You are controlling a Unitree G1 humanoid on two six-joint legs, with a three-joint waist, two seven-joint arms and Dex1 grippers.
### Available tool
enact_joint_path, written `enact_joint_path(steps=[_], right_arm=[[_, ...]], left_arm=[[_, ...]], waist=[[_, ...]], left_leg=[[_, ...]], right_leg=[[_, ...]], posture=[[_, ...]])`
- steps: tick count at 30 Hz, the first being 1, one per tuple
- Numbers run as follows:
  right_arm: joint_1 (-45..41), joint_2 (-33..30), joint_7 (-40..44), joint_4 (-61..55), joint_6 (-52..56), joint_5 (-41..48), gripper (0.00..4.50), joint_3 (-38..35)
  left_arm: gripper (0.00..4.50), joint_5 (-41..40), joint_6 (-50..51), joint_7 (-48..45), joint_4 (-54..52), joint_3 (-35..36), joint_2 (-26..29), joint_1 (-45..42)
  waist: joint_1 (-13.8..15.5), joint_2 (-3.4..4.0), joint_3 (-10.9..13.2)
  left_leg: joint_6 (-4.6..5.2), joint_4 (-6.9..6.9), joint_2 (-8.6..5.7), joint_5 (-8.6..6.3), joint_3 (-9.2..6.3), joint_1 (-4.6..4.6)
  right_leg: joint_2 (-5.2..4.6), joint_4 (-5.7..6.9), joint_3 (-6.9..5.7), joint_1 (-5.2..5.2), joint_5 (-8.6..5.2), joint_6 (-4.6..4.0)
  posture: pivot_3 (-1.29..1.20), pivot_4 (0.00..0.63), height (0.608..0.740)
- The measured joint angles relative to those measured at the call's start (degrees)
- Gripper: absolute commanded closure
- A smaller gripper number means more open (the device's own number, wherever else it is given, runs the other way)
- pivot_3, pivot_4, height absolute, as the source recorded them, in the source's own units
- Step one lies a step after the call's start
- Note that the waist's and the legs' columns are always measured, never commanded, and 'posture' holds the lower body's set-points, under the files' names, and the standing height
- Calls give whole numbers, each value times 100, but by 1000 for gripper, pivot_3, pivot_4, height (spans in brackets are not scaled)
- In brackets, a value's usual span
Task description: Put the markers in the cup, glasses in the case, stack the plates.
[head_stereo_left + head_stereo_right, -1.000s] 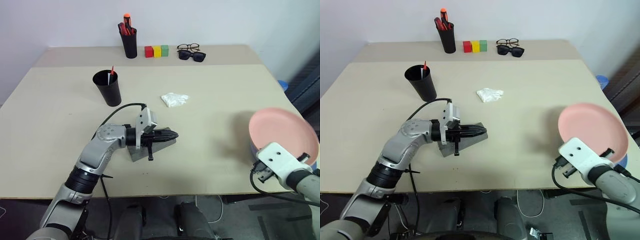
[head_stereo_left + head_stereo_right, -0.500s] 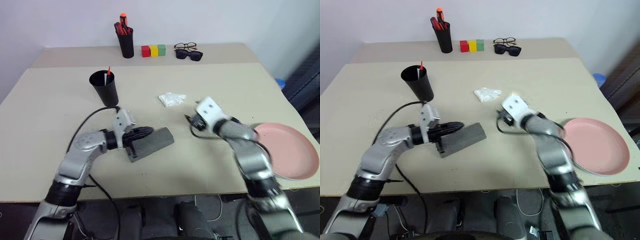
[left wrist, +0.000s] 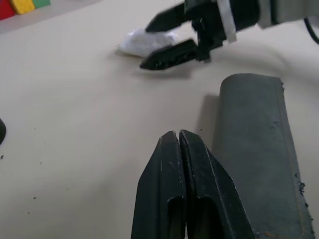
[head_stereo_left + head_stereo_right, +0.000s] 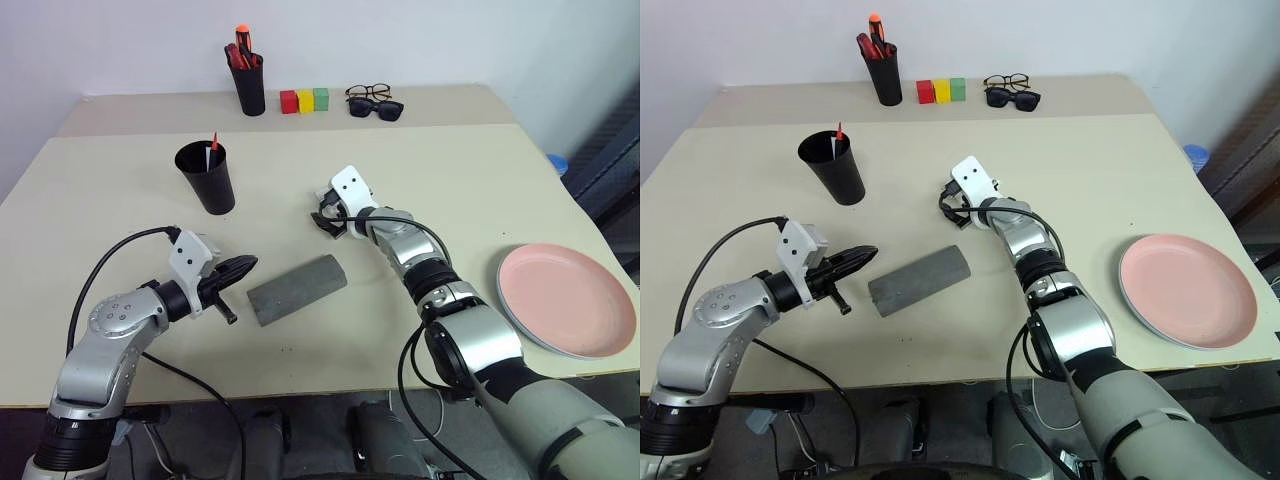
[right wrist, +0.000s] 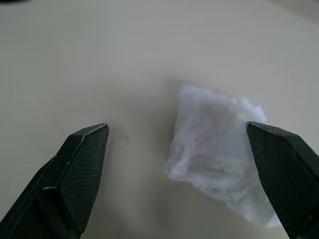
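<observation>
The black cup (image 4: 206, 178) stands upright at the left, with the red and white markers (image 4: 213, 145) sticking out of its mouth. At mid-table lies the dark grey case (image 4: 297, 289), flap closed. My left gripper (image 4: 243, 266) is shut and empty, just left of the case (image 3: 254, 134) and apart from it. Further right, my right gripper (image 4: 322, 217) is open, its fingers on either side of a crumpled white wad (image 5: 214, 149). Flat at the right edge rests the salmon pink plate (image 4: 568, 298), with a pale rim showing under it. The glasses are in view.
At the back stand a black pen holder (image 4: 249, 88) with orange-red pens, three coloured blocks (image 4: 305, 100), and a pair of spectacles (image 4: 366, 92) beside black sunglasses (image 4: 377, 110). A seam crosses the table in front of them.
My right arm let go of the pink plate, which now lies flat, and swung left to the white wad, gripper opened. My left gripper drew back leftward off the case.
</observation>
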Motion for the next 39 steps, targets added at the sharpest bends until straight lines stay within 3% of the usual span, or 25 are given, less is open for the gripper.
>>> enact_joint_path(steps=[7, 8, 13, 16, 23, 27, 31, 35, 38, 39], right_arm=[[-143, 80, -223, 469, -215, 16, 4369, -190], [-142, 79, -232, 482, -225, 16, 4448, -203], [-37, -25, -360, 322, -316, -21, 4448, -209], [483, -330, -404, -603, -337, -153, 4448, -110], [3279, -1582, -55, -5811, 1441, -110, 4448, -531], [4741, -2141, 87, -8317, 2619, -45, 4448, -1319], [5870, -2408, 147, -9860, 3522, -15, 4448, -2356], [6753, -2506, 227, -10496, 4165, -4, 4448, -3048], [7234, -2506, 278, -10535, 4440, 12, 3680, -3277], [7349, -2502, 280, -10507, 4505, 18, 3194, -3353]], left_arm=[[4500, -10, 8, 71, -4, -12, 0, -10], [4500, -10, 8, 72, -4, -20, 0, -25], [4500, -10, 6, 26, 19, -133, -9, -112], [4500, -8, -5, -53, 32, -247, -10, -225], [4500, -15, -13, -550, 108, -1100, -239, -878], [4500, -16, -62, -891, 376, -1646, -613, -1446], [4500, -11, -182, -1304, 807, -1940, -808, -1872], [4500, 5, -354, -1582, 1171, -2112, -967, -2085], [4500, 31, -456, -1688, 1361, -2140, -993, -2093], [4500, 42, -481, -1712, 1396, -2140, -990, -2093]], waist=[[-4, 2, 1], [-4, 2, 1], [1, 3, 2], [22, 3, 2], [125, 11, 5], [177, 20, 3], [167, 20, 1], [160, 23, -1], [161, 23, -1], [165, 23, -1]], left_leg=[[0, -1, 0, 0, 4, 0], [0, -1, 0, 0, 4, 0], [0, -2, 0, 0, 5, -2], [0, -1, -2, 0, 4, -9], [0, 6, -3, 0, -1, -39], [0, 7, -3, 0, -2, -32], [1, 8, -3, 0, 1, -22], [1, 6, -2, -1, 6, -2], [2, 7, -2, -1, 9, 2], [2, 7, -2, -1, 9, 2]], right_leg=[[1, 3, 4, -4, 0, 0], [1, 3, 4, -4, 0, 0], [1, 3, 5, -6, 0, 0], [-3, 2, 4, -8, 0, 0], [-2, -1, 2, -29, 0, 2], [9, 1, 3, -22, 0, 1], [13, -1, 4, -12, -1, 1], [15, -2, 7, 6, -2, 1], [14, -5, 9, 13, -2, 1], [14, -6, 9, 13, -2, 1]], posture=[[0, 150, 740], [0, 150, 740], [0, 150, 740], [0, 150, 740], [0, 150, 740], [0, 150, 740], [0, 150, 740], [0, 150, 740], [0, 150, 740], [0, 150, 740]])
